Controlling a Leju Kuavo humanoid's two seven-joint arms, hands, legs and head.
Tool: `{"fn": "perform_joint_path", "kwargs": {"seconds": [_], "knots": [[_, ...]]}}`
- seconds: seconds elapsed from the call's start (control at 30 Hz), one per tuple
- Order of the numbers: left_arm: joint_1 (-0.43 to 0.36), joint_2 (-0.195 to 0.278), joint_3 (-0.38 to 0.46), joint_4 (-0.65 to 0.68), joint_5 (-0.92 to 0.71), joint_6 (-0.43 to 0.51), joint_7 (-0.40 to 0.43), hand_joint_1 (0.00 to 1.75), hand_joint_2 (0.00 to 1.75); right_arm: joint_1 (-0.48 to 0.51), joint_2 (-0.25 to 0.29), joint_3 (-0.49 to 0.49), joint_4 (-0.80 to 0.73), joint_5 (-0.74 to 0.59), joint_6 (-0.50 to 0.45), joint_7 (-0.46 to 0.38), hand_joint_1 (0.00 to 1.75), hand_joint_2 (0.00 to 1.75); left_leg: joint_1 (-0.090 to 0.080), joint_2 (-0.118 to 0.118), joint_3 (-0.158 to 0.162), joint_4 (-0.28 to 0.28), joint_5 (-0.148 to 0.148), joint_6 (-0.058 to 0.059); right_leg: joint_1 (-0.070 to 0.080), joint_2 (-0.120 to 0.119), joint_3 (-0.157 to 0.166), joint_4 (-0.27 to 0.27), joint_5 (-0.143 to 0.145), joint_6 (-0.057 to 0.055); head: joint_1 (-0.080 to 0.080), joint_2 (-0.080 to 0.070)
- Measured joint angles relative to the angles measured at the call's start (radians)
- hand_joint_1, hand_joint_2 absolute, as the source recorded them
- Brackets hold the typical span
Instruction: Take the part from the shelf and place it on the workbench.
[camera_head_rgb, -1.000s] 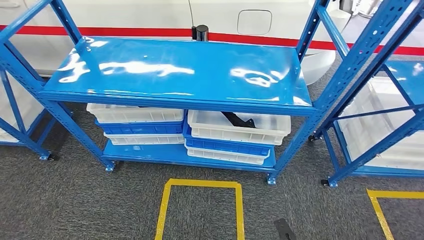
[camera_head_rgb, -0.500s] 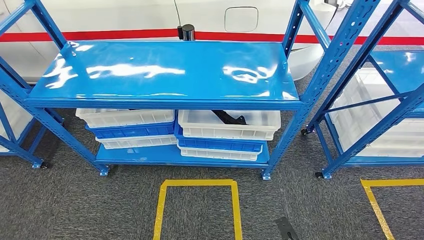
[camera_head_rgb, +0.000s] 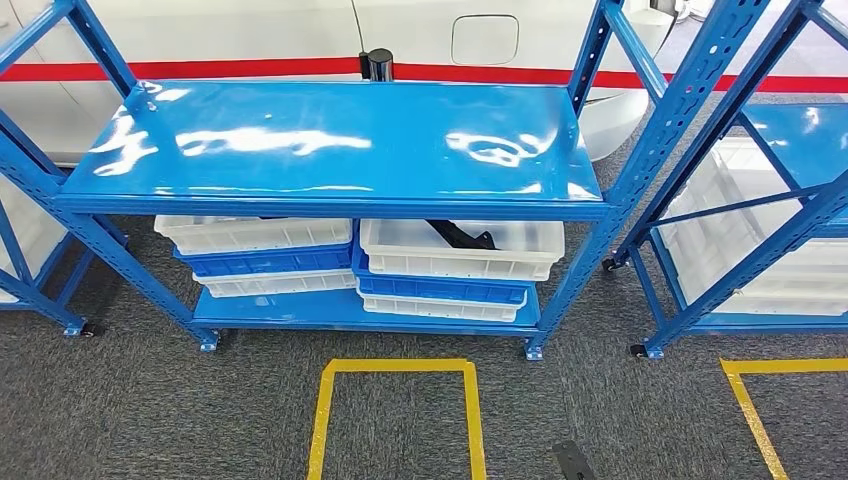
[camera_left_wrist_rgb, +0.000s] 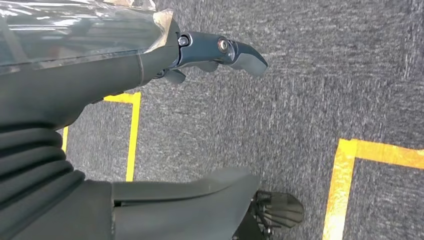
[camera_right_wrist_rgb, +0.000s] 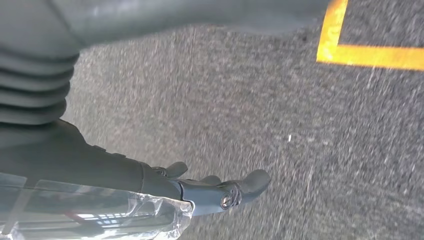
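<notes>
A black part (camera_head_rgb: 460, 235) lies in the top white bin (camera_head_rgb: 460, 250) on the lower level of the blue shelf (camera_head_rgb: 330, 140), right of middle. The shelf's top board is bare and glossy. My left hand (camera_left_wrist_rgb: 210, 52) hangs over the grey carpet with its fingers stretched out and nothing in them. In the right wrist view my right hand (camera_right_wrist_rgb: 220, 190) also hangs above the carpet, fingers extended and holding nothing. Both hands are far from the shelf.
White and blue bins (camera_head_rgb: 262, 255) are stacked on the lower level at the left. A second blue rack (camera_head_rgb: 760, 190) with white bins stands to the right. Yellow tape squares (camera_head_rgb: 397, 410) mark the grey carpet in front. A white vehicle body (camera_head_rgb: 300, 35) with a red stripe runs behind.
The whole picture has shifted left and slightly down since a second ago, so the camera moved. Since half a second ago the scene is almost steady. The part has not moved.
</notes>
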Motion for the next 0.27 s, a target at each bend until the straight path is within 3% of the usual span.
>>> {"fn": "perform_joint_path", "kwargs": {"seconds": [0.27], "knots": [[0.051,0.022,-0.107,-0.042,0.160,-0.045,0.029,0.00,0.00,0.042,-0.010,0.082,-0.043,-0.159,0.044,-0.030,0.00,0.00,-0.004,0.000,0.000,0.000,0.000,0.001,-0.002,0.000,0.000,0.000,0.000,0.000,0.000,0.000]]}}
